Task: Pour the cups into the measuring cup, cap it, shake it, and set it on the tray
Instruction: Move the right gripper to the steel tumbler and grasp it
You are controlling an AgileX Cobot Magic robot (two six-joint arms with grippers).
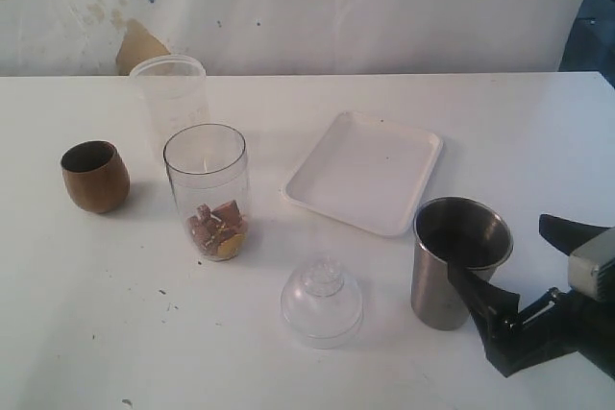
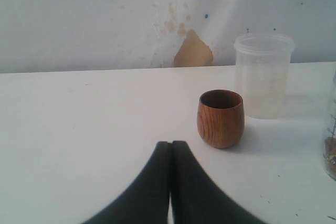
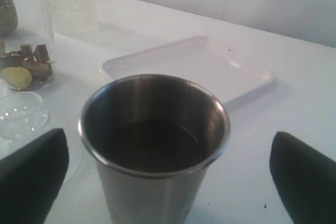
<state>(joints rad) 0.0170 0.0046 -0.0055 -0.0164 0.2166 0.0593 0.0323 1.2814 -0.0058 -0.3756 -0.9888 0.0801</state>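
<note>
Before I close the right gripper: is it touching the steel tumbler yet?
Apart. The right wrist view shows the right gripper open, its fingers standing on either side of the steel tumbler with a plain gap on each side.

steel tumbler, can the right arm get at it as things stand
Probably yes: the right gripper stands open with a finger on either side of the steel tumbler, nothing else between; the tray and clear domed lid sit apart from it.
</note>
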